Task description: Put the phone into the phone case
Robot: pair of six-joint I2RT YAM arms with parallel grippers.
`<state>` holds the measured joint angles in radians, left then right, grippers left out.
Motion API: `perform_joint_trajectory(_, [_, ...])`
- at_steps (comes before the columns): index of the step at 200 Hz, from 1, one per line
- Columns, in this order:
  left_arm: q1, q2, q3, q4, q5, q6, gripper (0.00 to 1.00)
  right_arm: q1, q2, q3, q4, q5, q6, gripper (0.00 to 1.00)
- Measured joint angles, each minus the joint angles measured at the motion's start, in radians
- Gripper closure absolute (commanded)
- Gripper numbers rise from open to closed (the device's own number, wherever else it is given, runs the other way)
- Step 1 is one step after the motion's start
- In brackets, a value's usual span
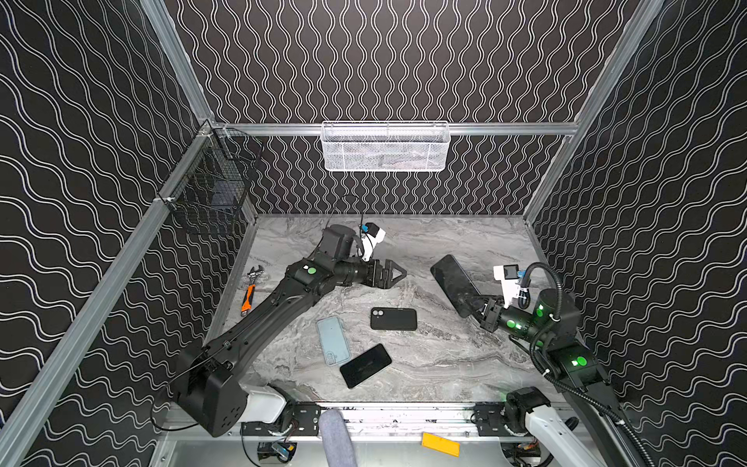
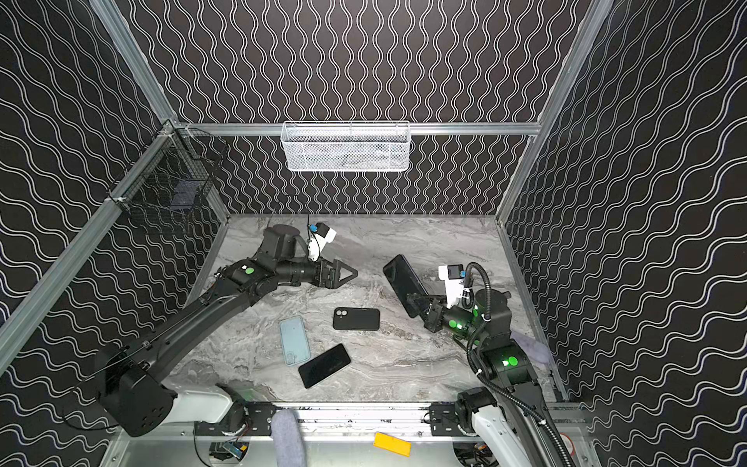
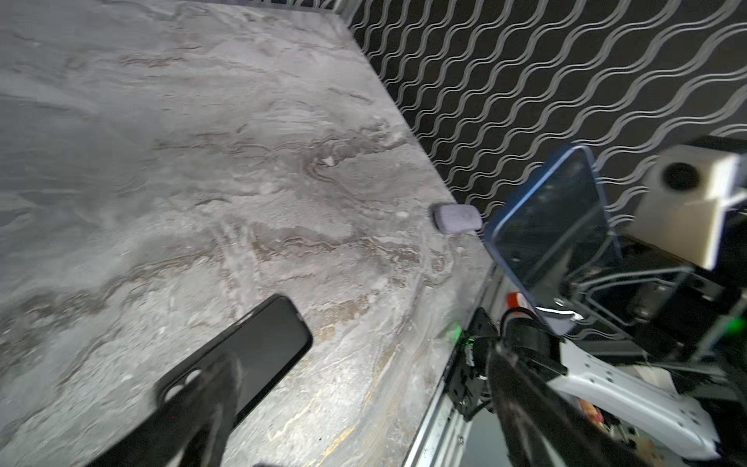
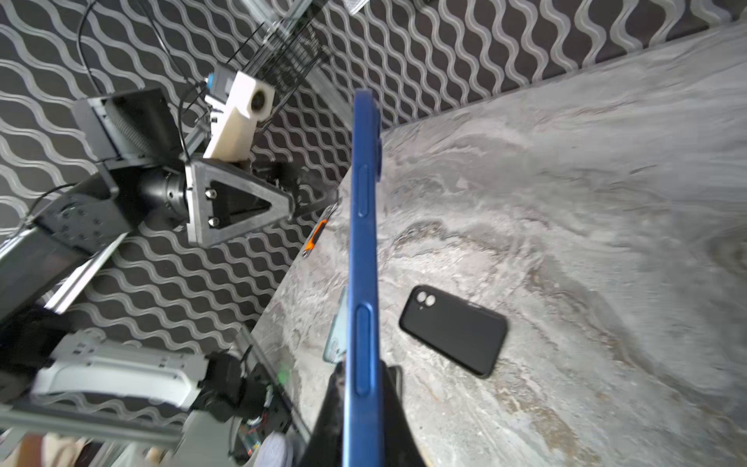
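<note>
My right gripper (image 1: 473, 304) (image 4: 364, 390) is shut on the lower end of a blue-edged phone (image 1: 452, 281) (image 4: 365, 242). It holds the phone tilted up off the table at the right, with the dark screen showing in the left wrist view (image 3: 553, 226). A black phone case (image 1: 393, 319) (image 4: 454, 328) with two round camera holes lies flat mid-table, below and left of the phone. My left gripper (image 1: 401, 274) (image 3: 364, 428) hovers open and empty above and behind that case, with one finger (image 3: 202, 404) over the case's end.
A light blue case (image 1: 333, 340) and a black phone (image 1: 366, 366) lie near the front. An orange-handled wrench (image 1: 250, 289) rests by the left wall. A white mesh basket (image 1: 386, 147) and a black wire basket (image 1: 210, 190) hang on the walls. A lavender object (image 3: 456, 218) sits by the right edge.
</note>
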<state>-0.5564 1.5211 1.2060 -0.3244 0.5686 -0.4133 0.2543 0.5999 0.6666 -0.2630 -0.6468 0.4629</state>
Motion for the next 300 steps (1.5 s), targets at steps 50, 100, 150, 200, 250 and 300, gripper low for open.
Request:
perform_joint_trajectory(50, [0.0, -0.011, -0.061, 0.098, 0.176, 0.0, 0.02, 0.0, 0.09, -0.059, 0.193, -0.175, 0.088, 1.0])
perform_joint_trajectory(100, [0.001, 0.008, -0.114, 0.246, 0.28, -0.071, 0.05, 0.0, 0.177, -0.096, 0.36, -0.27, 0.176, 1.0])
perform_joint_trajectory(150, [0.0, 0.08, -0.151, 0.509, 0.347, -0.262, 0.12, 0.0, 0.223, -0.15, 0.537, -0.338, 0.273, 1.0])
perform_joint_trajectory(200, [-0.018, 0.105, -0.132, 0.608, 0.374, -0.32, 0.27, 0.0, 0.243, -0.192, 0.68, -0.368, 0.361, 1.0])
perform_joint_trajectory(250, [-0.047, 0.128, -0.132, 0.656, 0.382, -0.372, 0.41, 0.0, 0.254, -0.222, 0.763, -0.379, 0.409, 1.0])
perform_joint_trajectory(300, [-0.059, 0.126, -0.134, 0.688, 0.39, -0.395, 0.43, 0.0, 0.248, -0.227, 0.807, -0.378, 0.419, 1.0])
